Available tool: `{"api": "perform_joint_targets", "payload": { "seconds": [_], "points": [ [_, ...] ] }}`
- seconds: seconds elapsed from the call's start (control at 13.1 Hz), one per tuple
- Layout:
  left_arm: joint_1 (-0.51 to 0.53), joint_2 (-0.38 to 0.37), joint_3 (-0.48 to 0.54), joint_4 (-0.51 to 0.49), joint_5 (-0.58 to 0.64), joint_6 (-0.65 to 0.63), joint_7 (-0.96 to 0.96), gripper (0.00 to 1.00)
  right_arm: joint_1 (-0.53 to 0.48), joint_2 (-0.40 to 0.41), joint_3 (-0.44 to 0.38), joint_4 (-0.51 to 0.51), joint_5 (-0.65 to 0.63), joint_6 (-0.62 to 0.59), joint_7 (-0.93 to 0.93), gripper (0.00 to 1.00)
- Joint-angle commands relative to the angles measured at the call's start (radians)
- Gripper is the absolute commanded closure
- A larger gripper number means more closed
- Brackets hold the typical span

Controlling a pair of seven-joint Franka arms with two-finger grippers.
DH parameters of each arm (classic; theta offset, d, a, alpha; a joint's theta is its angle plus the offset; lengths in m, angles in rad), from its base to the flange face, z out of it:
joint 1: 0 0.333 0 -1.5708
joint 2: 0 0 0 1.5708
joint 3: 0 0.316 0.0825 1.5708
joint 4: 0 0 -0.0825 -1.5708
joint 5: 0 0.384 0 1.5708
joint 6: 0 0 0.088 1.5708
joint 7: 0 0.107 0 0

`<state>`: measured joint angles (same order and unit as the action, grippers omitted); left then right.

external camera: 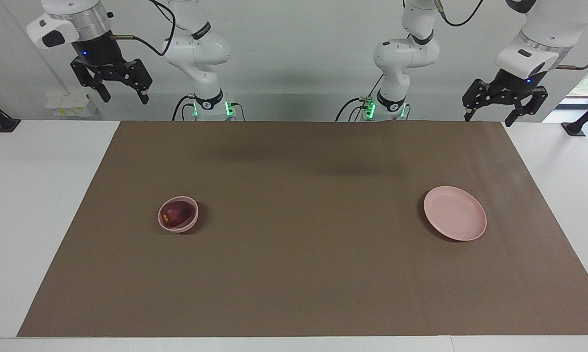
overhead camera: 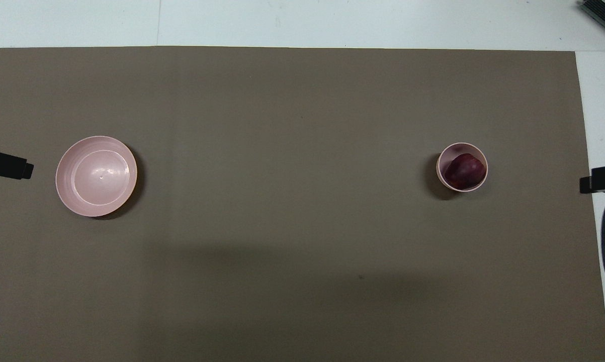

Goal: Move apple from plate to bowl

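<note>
Both tools hang wide apart and empty, the right tool (external camera: 122,90) well above the bowl (external camera: 178,213) holding the apple (external camera: 177,213), the left tool (external camera: 506,105) above the bare plate (external camera: 454,213); any lettering seems unreadable.

Open mat (external camera: 303,234) between bowl (external camera: 178,213), plate (external camera: 454,213)

High facing camera and steep overhead camera share the brown mat (external camera: 294,274)

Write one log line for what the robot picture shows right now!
apple: in bowl | plate: bare, toward left arm's end | left gripper: raised, jaws open, waiting | right gripper: raised, jaws open, waiting | task: looks done
</note>
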<state>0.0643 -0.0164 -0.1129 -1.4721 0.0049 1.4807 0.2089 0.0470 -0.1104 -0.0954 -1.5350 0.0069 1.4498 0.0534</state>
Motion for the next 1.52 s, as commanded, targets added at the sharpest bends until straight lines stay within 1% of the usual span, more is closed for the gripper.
{"api": "perform_joint_targets", "payload": {
  "seconds": [0.0, 0.15, 0.3, 0.46, 0.99, 1.22, 1.45],
  "points": [
    [0.015, -0.016, -0.002, -0.014, 0.003, 0.007, -0.005, 0.00, 0.001, -0.012, 0.011, -0.027, -0.010, 0.000, 0.029, 0.00],
    [0.017, -0.016, -0.002, -0.014, 0.003, 0.006, -0.012, 0.00, 0.001, -0.012, 0.013, 0.006, -0.010, -0.008, 0.031, 0.00],
    [0.012, -0.014, -0.002, -0.013, 0.001, 0.009, -0.051, 0.00, -0.001, -0.021, 0.006, -0.020, -0.005, -0.002, 0.026, 0.00],
    [0.015, -0.014, -0.002, -0.011, 0.003, 0.012, -0.046, 0.00, 0.001, -0.023, 0.009, -0.037, -0.005, -0.002, 0.026, 0.00],
    [0.017, -0.016, -0.002, -0.010, 0.001, 0.006, -0.052, 0.00, -0.001, -0.023, 0.009, -0.030, -0.007, -0.005, 0.026, 0.00],
    [0.017, -0.034, 0.001, -0.002, 0.001, 0.003, -0.052, 0.00, -0.001, -0.023, 0.008, -0.030, -0.007, -0.005, 0.026, 0.00],
    [0.017, -0.036, 0.009, 0.001, -0.002, 0.001, -0.054, 0.00, -0.001, -0.023, 0.009, -0.030, -0.007, -0.006, 0.029, 0.00]
  ]
}}
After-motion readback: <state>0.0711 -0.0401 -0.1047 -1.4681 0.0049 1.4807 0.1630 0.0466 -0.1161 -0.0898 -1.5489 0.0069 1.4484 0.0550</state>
